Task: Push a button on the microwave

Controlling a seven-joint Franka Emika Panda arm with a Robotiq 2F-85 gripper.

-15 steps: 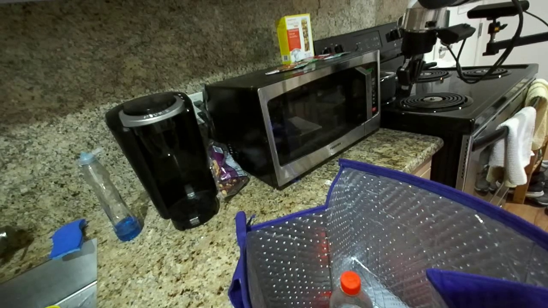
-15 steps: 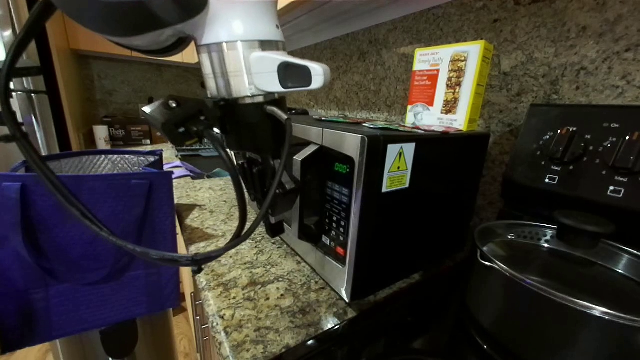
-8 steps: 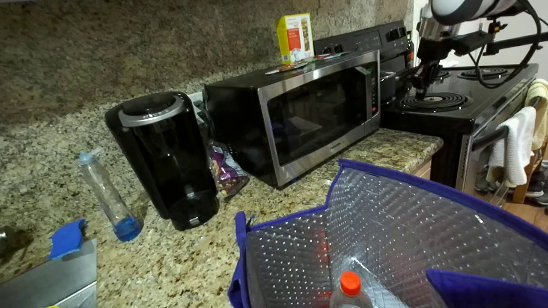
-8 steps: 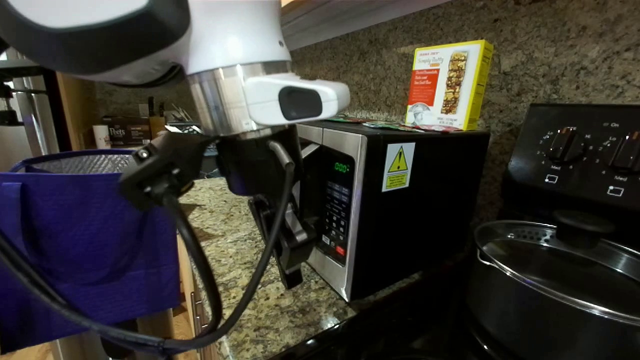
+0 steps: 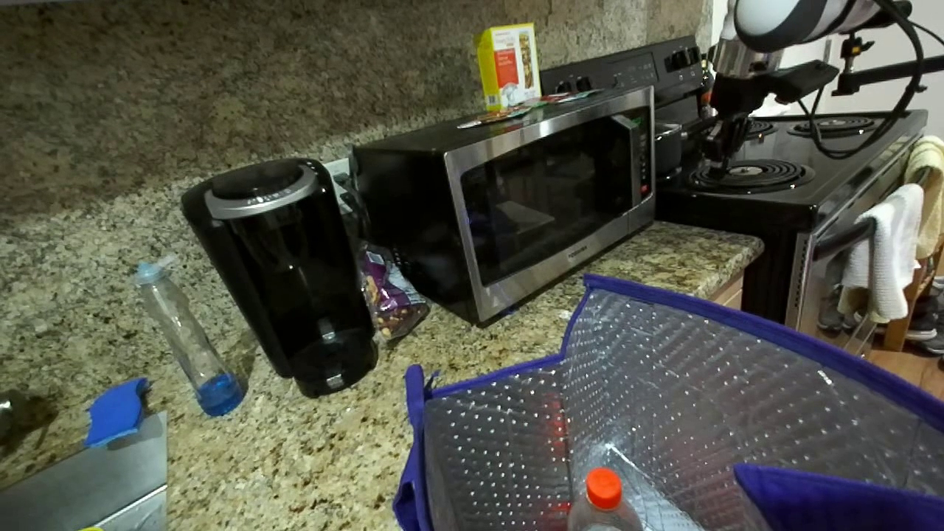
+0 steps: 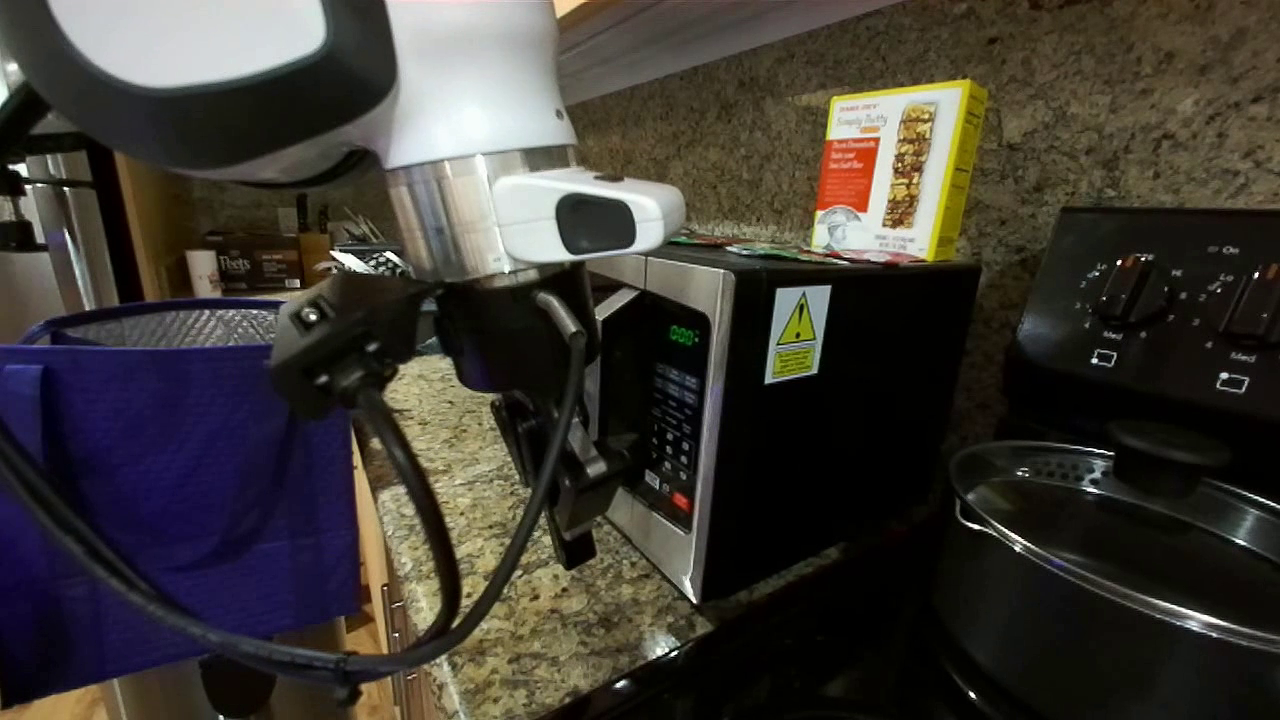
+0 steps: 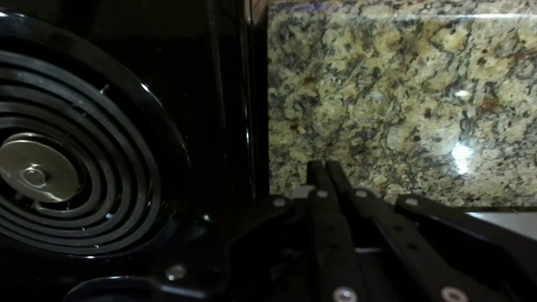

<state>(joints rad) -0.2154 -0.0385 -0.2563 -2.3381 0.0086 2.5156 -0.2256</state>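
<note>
The stainless-steel microwave stands on the counter with its door shut, in both exterior views point(image 5: 546, 199) point(image 6: 850, 420). Its dark control strip point(image 6: 678, 420) has number keys, a red button point(image 6: 681, 501) near the bottom and a green display point(image 6: 684, 335) that seems to read 0:00. My gripper point(image 6: 574, 552) points down in front of the microwave, left of the control strip and near the door handle point(image 6: 612, 385) in that view. I cannot tell whether it touches the handle. In the wrist view my gripper point(image 7: 325, 164) is shut and empty over the counter's edge; its fingertips lie almost together.
The stove has a coil burner point(image 7: 37, 172) and a lidded pot point(image 6: 1110, 570). A purple insulated bag point(image 5: 664, 354) stands in front of the counter point(image 6: 570, 630). A coffee maker point(image 5: 287, 280) and a snack-bar box point(image 5: 509, 66) stand nearby. A cable loop point(image 6: 420, 640) hangs from the arm.
The gripper first moved down and toward the stove from beside the microwave handle. In the last half second it shifted slightly back toward the door. The microwave has not moved.
</note>
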